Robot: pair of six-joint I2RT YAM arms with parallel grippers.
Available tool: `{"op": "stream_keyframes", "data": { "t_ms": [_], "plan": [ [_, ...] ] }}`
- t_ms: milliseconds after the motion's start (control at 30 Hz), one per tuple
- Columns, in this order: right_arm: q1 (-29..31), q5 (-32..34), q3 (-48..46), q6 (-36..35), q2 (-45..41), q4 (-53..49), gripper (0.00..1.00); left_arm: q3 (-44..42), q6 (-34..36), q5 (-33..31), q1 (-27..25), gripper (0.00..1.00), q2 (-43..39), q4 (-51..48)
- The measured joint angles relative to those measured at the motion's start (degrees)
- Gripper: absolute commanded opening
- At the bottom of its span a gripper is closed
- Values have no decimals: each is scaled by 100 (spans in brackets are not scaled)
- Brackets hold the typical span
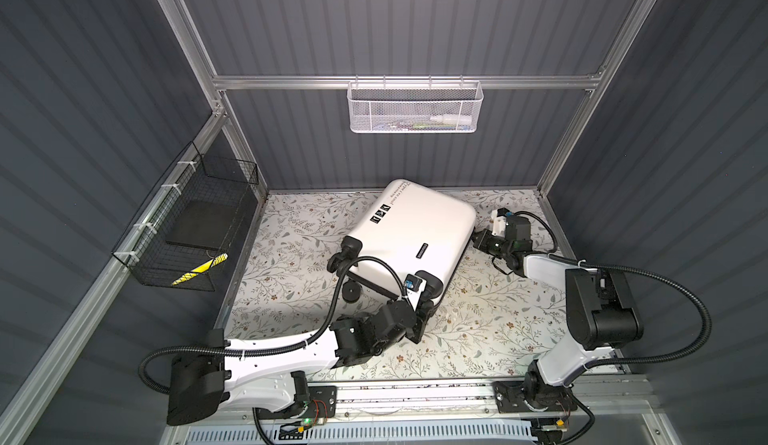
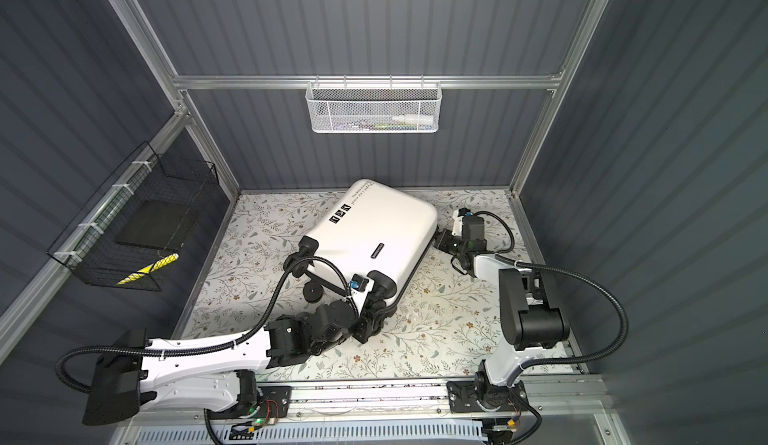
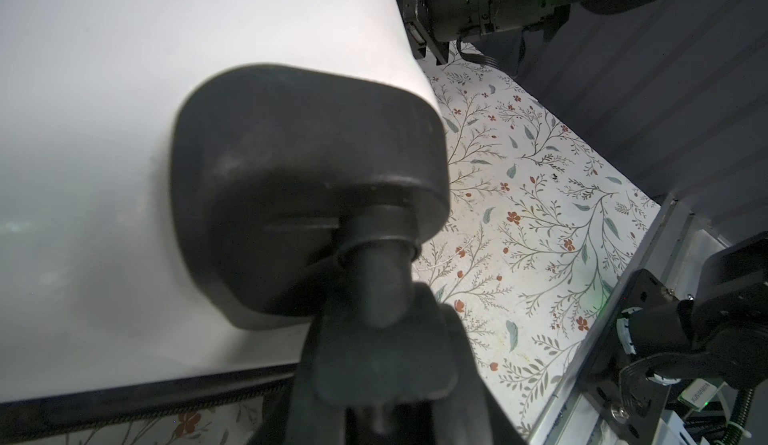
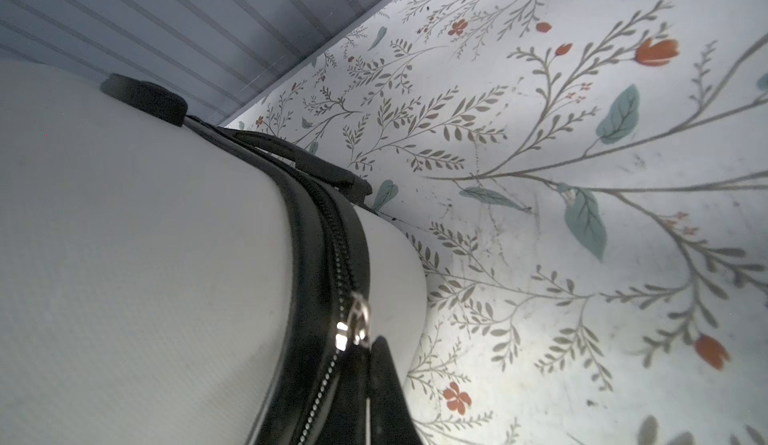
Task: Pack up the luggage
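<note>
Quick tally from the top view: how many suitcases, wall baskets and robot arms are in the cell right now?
Suitcase: 1
Wall baskets: 2 (white mesh basket, black wire basket)
Robot arms: 2 (left arm, right arm)
Total: 5

walls (image 1: 415, 27): grey ribbed | floor (image 1: 291, 297): floral (leafy) | frame (image 1: 291, 82): aluminium

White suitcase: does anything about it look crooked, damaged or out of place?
The small white hard-shell suitcase lies flat and closed, skewed diagonally across the floral-patterned table, one corner close to the back wall. No damage or spill shows.
</note>
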Motion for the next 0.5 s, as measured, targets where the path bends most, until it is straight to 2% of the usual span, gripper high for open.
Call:
{"op": "stream_keyframes", "data": {
  "t_ms": [100, 133, 200, 300, 367, 500],
  "plan": [
    [-85, 83, 2, 22, -11, -2, 32, 2, -2, 0, 17, 33, 0, -24],
    [-140, 107, 2, 20, -39, -33, 37, 4, -2, 0, 33, 47, -7, -31],
    [-203, 170, 2, 44, -120, -105, 46, 20, 0, -13, 63, 68, -39, -101],
    [-256, 236, 4, 52, -367, -308, 56, 107, 2, -125, 109, 92, -240, -339],
    [-260, 247, 11, 63, -564, -446, 61, 232, -20, -208, 155, 100, -413, -533],
    [-278, 256, 166, 24, -905, -916, 70, 507, -114, -553, 234, 100, -787, -946]
  ]
}}
